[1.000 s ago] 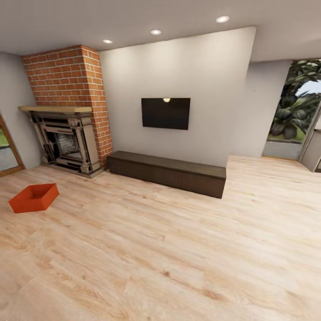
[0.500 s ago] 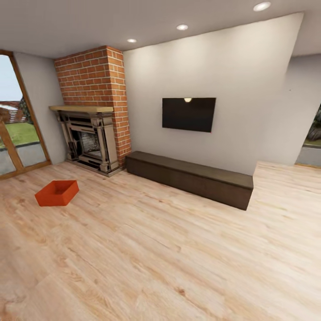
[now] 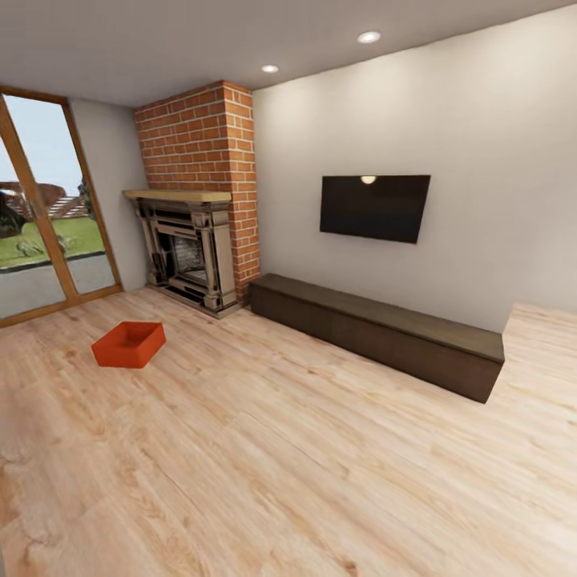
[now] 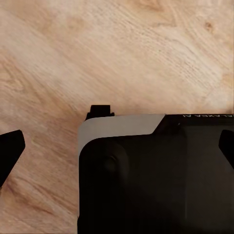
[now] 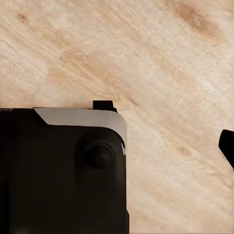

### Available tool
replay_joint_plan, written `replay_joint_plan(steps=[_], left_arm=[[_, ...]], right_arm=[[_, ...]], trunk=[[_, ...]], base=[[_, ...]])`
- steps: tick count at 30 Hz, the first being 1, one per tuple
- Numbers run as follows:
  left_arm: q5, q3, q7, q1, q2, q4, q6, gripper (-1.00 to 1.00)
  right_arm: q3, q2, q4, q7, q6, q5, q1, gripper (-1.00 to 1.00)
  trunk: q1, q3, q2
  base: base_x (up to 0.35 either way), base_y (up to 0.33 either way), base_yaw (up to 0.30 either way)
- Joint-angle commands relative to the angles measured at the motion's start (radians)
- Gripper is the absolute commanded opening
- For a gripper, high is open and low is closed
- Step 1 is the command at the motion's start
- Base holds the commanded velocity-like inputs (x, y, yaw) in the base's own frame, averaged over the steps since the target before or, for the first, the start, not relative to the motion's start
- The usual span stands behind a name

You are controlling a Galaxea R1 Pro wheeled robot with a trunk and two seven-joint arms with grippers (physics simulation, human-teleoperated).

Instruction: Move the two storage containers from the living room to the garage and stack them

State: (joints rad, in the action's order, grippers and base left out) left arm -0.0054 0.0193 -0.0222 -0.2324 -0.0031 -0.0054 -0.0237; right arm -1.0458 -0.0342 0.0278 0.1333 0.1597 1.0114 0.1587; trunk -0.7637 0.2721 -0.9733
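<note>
Head view takes in the living room, where one orange-red storage container [image 3: 129, 344] sits open side up on the light plank floor [image 3: 304, 465], near the brick fireplace [image 3: 196, 232] and the wood-framed glass doors [image 3: 44, 208], well apart from the robot. A wall TV [image 3: 374, 207] hangs above a long dark bench [image 3: 377, 332] at the right; bare planks lie between the camera and the bin, so nothing appears to block an approach. Both wrist views look down on wood floor past the robot's dark body, which suggests arms hanging stowed for driving. Dark finger parts show at the picture edges, but whether either gripper's fingers are apart or together cannot be told.
</note>
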Motion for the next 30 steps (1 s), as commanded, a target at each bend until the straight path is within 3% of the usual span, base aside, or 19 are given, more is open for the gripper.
replay_joint_plan(steps=[1,30], left_arm=[[-0.001,0.002,-0.002,-0.001,0.0,0.001,-0.002,1.0],[-0.001,0.002,-0.002,-0.001,0.0,0.001,-0.004,1.0]], right_arm=[[-0.008,-0.001,0.003,0.0,0.003,0.007,0.001,1.0],[-0.008,-0.001,0.003,0.0,0.003,0.007,0.001,1.0]], trunk=[[-0.001,0.001,-0.001],[-0.001,0.001,-0.001]], base=[[0.321,0.0,0.025],[0.321,0.0,0.002]])
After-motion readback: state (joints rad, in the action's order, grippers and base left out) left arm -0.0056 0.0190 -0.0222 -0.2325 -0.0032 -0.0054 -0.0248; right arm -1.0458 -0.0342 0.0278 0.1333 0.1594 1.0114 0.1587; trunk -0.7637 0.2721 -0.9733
